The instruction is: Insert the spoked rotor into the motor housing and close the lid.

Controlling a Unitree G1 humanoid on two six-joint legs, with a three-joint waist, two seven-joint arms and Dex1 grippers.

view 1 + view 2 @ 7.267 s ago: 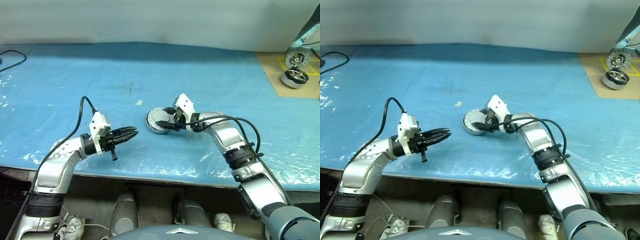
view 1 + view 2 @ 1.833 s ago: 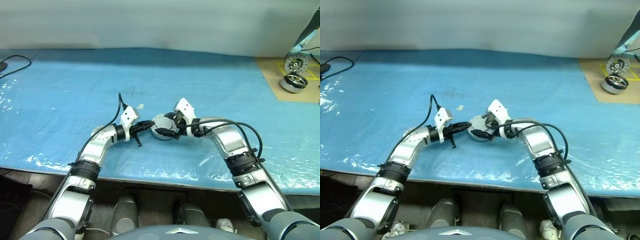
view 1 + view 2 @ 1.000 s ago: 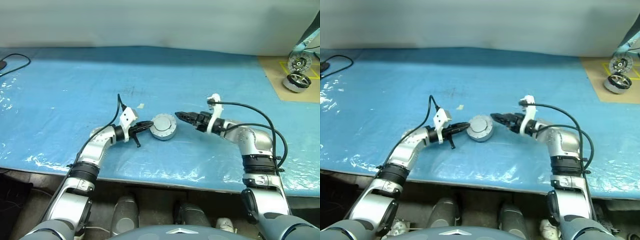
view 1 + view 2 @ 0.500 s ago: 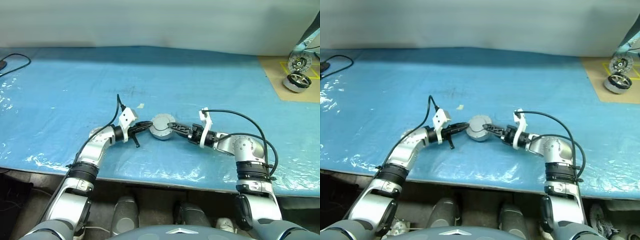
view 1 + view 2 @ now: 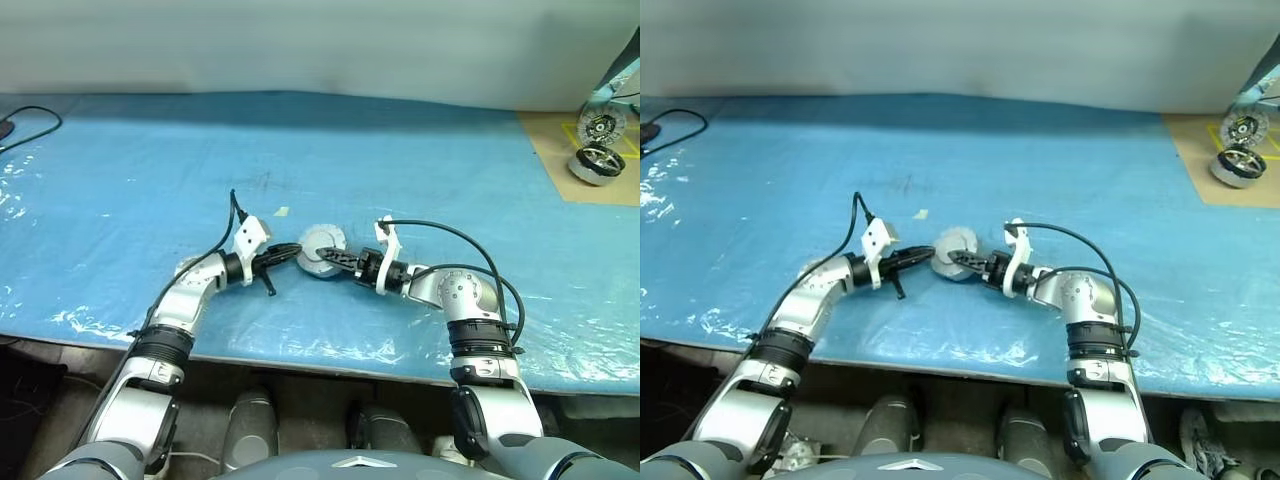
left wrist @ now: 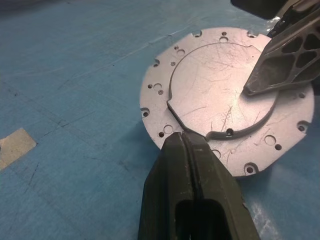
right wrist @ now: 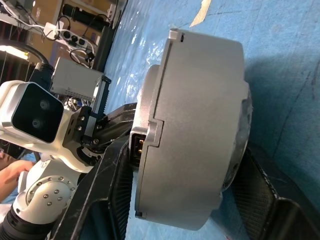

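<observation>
The motor housing (image 7: pixel 200 125) lies mid-table on the blue sheet with the lid (image 6: pixel 220 95) closed over it, plain light grey face up. The spoked rotor is hidden. My left gripper (image 5: pixel 292 252) is shut, and its tip touches the lid's left edge. My right gripper (image 5: pixel 330 255) reaches in from the right and straddles the housing. One of its fingers (image 6: pixel 285 55) rests on top of the lid, and the other lies against the housing's underside edge.
A second motor (image 5: pixel 597 160) and a spoked disc (image 5: pixel 600 127) stand on a brown board at the far right. A scrap of tape (image 5: pixel 281 211) lies just behind the housing. A black cable (image 5: pixel 25 120) curls at the far left.
My right gripper has turned and come back onto the housing, and its fingers have narrowed around it. The left gripper has moved in to the lid's edge.
</observation>
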